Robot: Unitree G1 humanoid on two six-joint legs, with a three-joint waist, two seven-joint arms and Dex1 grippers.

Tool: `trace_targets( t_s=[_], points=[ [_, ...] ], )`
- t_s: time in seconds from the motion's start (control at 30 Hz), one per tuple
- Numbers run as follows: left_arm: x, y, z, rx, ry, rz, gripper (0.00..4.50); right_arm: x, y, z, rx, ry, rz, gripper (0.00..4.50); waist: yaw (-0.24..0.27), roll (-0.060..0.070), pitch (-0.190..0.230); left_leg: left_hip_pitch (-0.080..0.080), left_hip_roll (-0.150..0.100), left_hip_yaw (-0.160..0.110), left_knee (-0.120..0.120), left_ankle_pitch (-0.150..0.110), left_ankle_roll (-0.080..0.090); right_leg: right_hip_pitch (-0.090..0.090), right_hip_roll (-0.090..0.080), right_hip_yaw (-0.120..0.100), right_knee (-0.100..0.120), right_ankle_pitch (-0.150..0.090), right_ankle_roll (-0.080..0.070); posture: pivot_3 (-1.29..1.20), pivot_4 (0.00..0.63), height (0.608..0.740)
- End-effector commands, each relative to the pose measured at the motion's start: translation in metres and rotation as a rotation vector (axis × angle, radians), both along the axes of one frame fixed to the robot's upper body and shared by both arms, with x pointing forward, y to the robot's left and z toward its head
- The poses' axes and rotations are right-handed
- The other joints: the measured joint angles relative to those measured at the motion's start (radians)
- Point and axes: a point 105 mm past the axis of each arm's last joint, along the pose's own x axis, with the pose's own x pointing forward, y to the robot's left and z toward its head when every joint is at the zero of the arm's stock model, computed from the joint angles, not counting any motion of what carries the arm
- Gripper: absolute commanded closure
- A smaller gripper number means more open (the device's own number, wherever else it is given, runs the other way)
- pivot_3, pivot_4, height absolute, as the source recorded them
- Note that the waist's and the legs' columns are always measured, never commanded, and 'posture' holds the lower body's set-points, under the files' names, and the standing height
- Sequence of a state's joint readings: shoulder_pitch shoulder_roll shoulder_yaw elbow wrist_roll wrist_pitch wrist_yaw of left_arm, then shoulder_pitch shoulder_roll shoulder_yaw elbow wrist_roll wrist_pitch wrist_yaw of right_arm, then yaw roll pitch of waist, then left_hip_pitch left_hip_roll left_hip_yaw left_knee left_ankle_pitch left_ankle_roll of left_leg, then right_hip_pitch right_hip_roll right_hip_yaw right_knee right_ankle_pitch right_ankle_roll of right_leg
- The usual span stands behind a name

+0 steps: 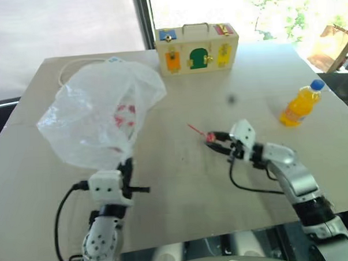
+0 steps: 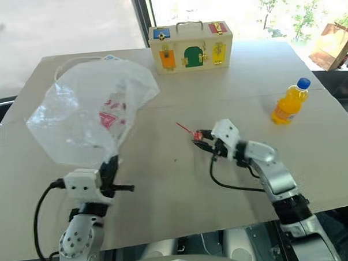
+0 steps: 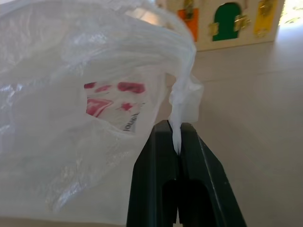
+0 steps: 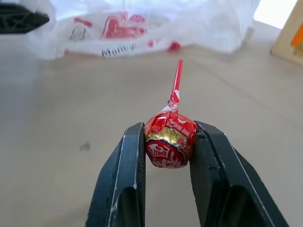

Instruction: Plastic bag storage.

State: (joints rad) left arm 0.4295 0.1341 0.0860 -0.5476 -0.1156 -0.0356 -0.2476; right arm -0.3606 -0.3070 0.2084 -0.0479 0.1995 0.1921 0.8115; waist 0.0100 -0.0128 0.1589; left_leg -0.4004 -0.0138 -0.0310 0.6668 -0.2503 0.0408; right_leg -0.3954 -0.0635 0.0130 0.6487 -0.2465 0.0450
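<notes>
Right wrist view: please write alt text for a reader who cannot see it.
The right gripper pinches a red-wrapped lollipop between its two black fingers, the red stick pointing away. Beyond it, the plastic bag with red print lies on the beige table.

The billowed plastic bag (image 1: 101, 113) rose over the left part of the bench (image 1: 182, 182), blocking any level pass there. A wooden box (image 1: 197, 48) stood at the far edge, an orange bottle (image 1: 300, 105) near the right edge, well apart. Between bag and bottle the bench lay bare, crossed only by the right gripper (image 1: 213, 137) with its lollipop (image 4: 170, 139).
</notes>
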Motion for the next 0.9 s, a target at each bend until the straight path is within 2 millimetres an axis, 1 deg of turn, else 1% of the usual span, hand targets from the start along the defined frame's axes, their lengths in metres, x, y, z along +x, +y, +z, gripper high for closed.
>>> trace_targets(
  t_s=[0.03, 0.07, 0.17, 0.27, 0.3, 0.43, 0.47, 0.5, 0.53, 0.57, 0.6, 0.63, 0.67, 0.73, 0.77, 0.8, 0.87, 0.9],
  points=[
    [-0.006, -0.018, 0.014, -0.063, -0.032, -0.140, 4.50, 0.011, 0.037, 0.017, 0.032, 0.002, 0.055, 3.72, -0.006, 0.001, 0.000, 0.000, 0.000, 0.001, 0.000, 0.000, 0.000, 0.000, 0.000, 0.001, 0.000, 0.000, 0.000, 0.00, 0.150, 0.739],
    [-0.007, -0.020, 0.014, -0.075, -0.029, -0.161, 4.50, 0.016, 0.049, 0.016, -0.001, 0.000, 0.066, 3.72, -0.012, 0.002, 0.001, -0.001, 0.000, 0.001, -0.001, 0.000, 0.000, -0.001, 0.000, 0.002, 0.000, 0.000, 0.000, 0.00, 0.150, 0.739],
    [-0.009, -0.025, 0.014, -0.091, -0.024, -0.202, 4.50, 0.022, 0.079, 0.016, -0.055, 0.005, 0.141, 3.72, -0.023, 0.002, 0.001, 0.000, 0.000, 0.002, -0.001, 0.000, 0.000, -0.002, 0.000, 0.003, 0.002, 0.000, 0.000, 0.00, 0.150, 0.739],
    [-0.013, -0.030, 0.015, -0.107, -0.022, -0.230, 4.50, 0.025, 0.109, 0.018, -0.083, -0.004, 0.214, 3.72, -0.024, 0.003, 0.002, 0.001, 0.000, 0.002, -0.001, 0.000, 0.000, -0.002, 0.000, 0.002, 0.004, 0.000, 0.000, 0.00, 0.150, 0.739],
    [-0.013, -0.030, 0.015, -0.113, -0.021, -0.235, 4.50, 0.025, 0.115, 0.019, -0.090, -0.005, 0.229, 3.72, -0.025, 0.003, 0.002, 0.001, 0.000, 0.002, -0.001, 0.000, 0.000, -0.002, 0.000, 0.002, 0.004, 0.000, 0.000, 0.00, 0.150, 0.739],
    [-0.022, -0.037, 0.013, -0.152, -0.001, -0.279, 4.50, 0.010, 0.165, 0.033, -0.067, -0.032, 0.356, 3.72, -0.038, 0.005, 0.004, 0.001, 0.000, 0.003, -0.001, 0.000, 0.000, -0.004, 0.000, 0.004, 0.006, 0.000, 0.000, 0.00, 0.150, 0.739],
    [-0.024, -0.039, 0.012, -0.160, 0.005, -0.287, 4.50, 0.009, 0.174, 0.036, -0.068, -0.051, 0.362, 2.69, -0.044, 0.005, 0.004, 0.001, 0.000, 0.004, -0.002, 0.000, 0.000, -0.005, 0.000, 0.005, 0.008, 0.000, 0.000, 0.00, 0.150, 0.739],
    [-0.026, -0.041, 0.011, -0.168, 0.012, -0.296, 4.50, 0.009, 0.181, 0.040, -0.061, -0.066, 0.356, 2.34, -0.043, 0.005, 0.004, 0.001, 0.000, 0.004, -0.002, 0.000, 0.000, -0.007, 0.000, 0.005, 0.009, 0.000, 0.000, 0.00, 0.150, 0.739],
    [-0.028, -0.042, 0.010, -0.175, 0.018, -0.304, 4.50, 0.009, 0.186, 0.046, -0.033, -0.073, 0.344, 1.73, -0.041, 0.005, 0.004, 0.001, 0.000, 0.002, -0.003, 0.000, 0.000, -0.007, -0.001, 0.004, 0.009, 0.000, -0.001, 0.00, 0.150, 0.739],
    [-0.030, -0.042, 0.009, -0.181, 0.023, -0.305, 4.50, 0.009, 0.190, 0.053, 0.007, -0.061, 0.337, 1.35, -0.040, 0.005, 0.004, 0.001, -0.001, 0.002, -0.003, 0.000, -0.001, -0.007, -0.002, 0.003, 0.009, 0.000, -0.001, 0.00, 0.150, 0.739],
    [-0.032, -0.042, 0.007, -0.190, 0.031, -0.303, 4.50, 0.009, 0.192, 0.060, 0.040, -0.050, 0.334, 0.74, -0.041, 0.005, 0.005, 0.001, -0.001, 0.002, -0.003, 0.000, -0.001, -0.007, -0.002, 0.003, 0.009, 0.000, -0.001, 0.00, 0.150, 0.739],
    [-0.033, -0.042, 0.005, -0.200, 0.039, -0.301, 4.50, 0.009, 0.193, 0.064, 0.062, -0.044, 0.332, 0.50, -0.044, 0.005, 0.005, 0.001, -0.001, 0.002, -0.003, 0.000, -0.001, -0.007, -0.003, 0.004, 0.009, 0.000, -0.001, 0.00, 0.150, 0.739],
    [-0.035, -0.042, 0.004, -0.206, 0.043, -0.299, 4.50, 0.011, 0.192, 0.066, 0.069, -0.045, 0.323, 0.03, -0.047, 0.005, 0.005, 0.000, -0.001, 0.003, -0.003, 0.000, -0.001, -0.007, -0.003, 0.004, 0.009, 0.000, -0.001, 0.00, 0.150, 0.739],
    [-0.035, -0.039, 0.003, -0.219, 0.041, -0.284, 4.50, 0.021, 0.184, 0.059, 0.049, -0.056, 0.272, 0.03, -0.051, 0.005, 0.006, -0.001, -0.001, 0.003, -0.003, 0.000, -0.001, -0.008, -0.003, 0.005, 0.009, 0.000, -0.001, 0.00, 0.150, 0.739],
    [-0.030, -0.035, 0.006, -0.240, 0.028, -0.258, 4.50, 0.029, 0.174, 0.052, 0.028, -0.062, 0.237, 0.03, -0.051, 0.005, 0.006, 0.000, -0.001, 0.003, -0.004, 0.000, -0.001, -0.009, -0.003, 0.005, 0.009, 0.000, -0.001, 0.00, 0.150, 0.739],
    [-0.023, -0.030, 0.011, -0.262, 0.010, -0.229, 4.50, 0.036, 0.164, 0.047, 0.012, -0.065, 0.205, 0.03, -0.050, 0.006, 0.006, 0.000, -0.001, 0.003, -0.004, 0.000, -0.001, -0.009, -0.002, 0.005, 0.009, 0.000, -0.001, 0.00, 0.150, 0.739],
    [-0.014, -0.023, 0.017, -0.286, -0.013, -0.198, 4.50, 0.044, 0.153, 0.043, 0.001, -0.068, 0.170, 0.03, -0.049, 0.005, 0.006, -0.001, -0.001, 0.002, -0.006, 0.001, -0.001, -0.011, -0.002, 0.004, 0.010, 0.000, -0.001, 0.00, 0.150, 0.739],
    [-0.004, -0.021, 0.022, -0.285, -0.034, -0.187, 4.50, 0.050, 0.145, 0.042, 0.006, -0.057, 0.143, 0.03, -0.048, 0.006, 0.006, -0.001, -0.001, 0.002, -0.006, 0.001, -0.002, -0.011, -0.001, 0.004, 0.010, 0.000, -0.001, 0.00, 0.150, 0.739]
  ],
)
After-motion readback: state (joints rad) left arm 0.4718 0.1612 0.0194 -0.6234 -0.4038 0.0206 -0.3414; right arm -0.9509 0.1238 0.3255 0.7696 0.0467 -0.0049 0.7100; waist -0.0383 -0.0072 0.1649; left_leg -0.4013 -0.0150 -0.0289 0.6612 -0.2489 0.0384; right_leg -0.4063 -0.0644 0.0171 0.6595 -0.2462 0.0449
